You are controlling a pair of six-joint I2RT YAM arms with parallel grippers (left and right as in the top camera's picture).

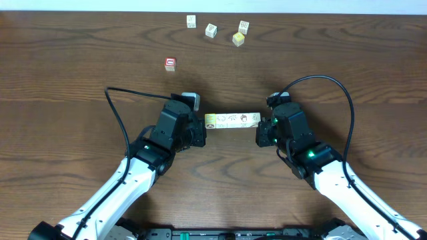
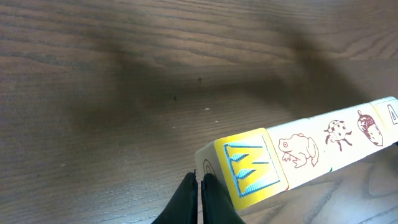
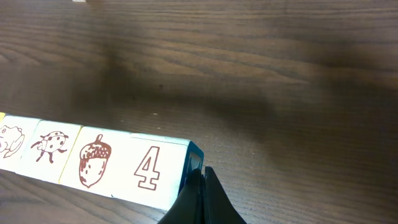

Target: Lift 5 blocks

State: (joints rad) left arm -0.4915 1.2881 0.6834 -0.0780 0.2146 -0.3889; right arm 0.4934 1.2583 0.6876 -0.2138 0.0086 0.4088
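Observation:
Five blocks point(image 1: 232, 120) form one straight row between my two grippers at the table's middle. The left wrist view shows the row point(image 2: 298, 152) with a yellow face, then a frog, a ladybug and an acorn. In the right wrist view its far end point(image 3: 149, 168) carries a "4". My left gripper point(image 1: 203, 128) point(image 2: 200, 180) is shut, its tips against the row's yellow end. Also shut, my right gripper point(image 1: 259, 131) point(image 3: 202, 174) presses its tips on the blue end face. A shadow lies on the wood beneath the row.
Several loose cubes lie at the table's far edge: white ones point(image 1: 191, 21) point(image 1: 211, 30) point(image 1: 243, 27) and a yellow one point(image 1: 238, 39). A red-faced cube point(image 1: 170, 63) sits alone, back left of the row. Black cables arc over both arms.

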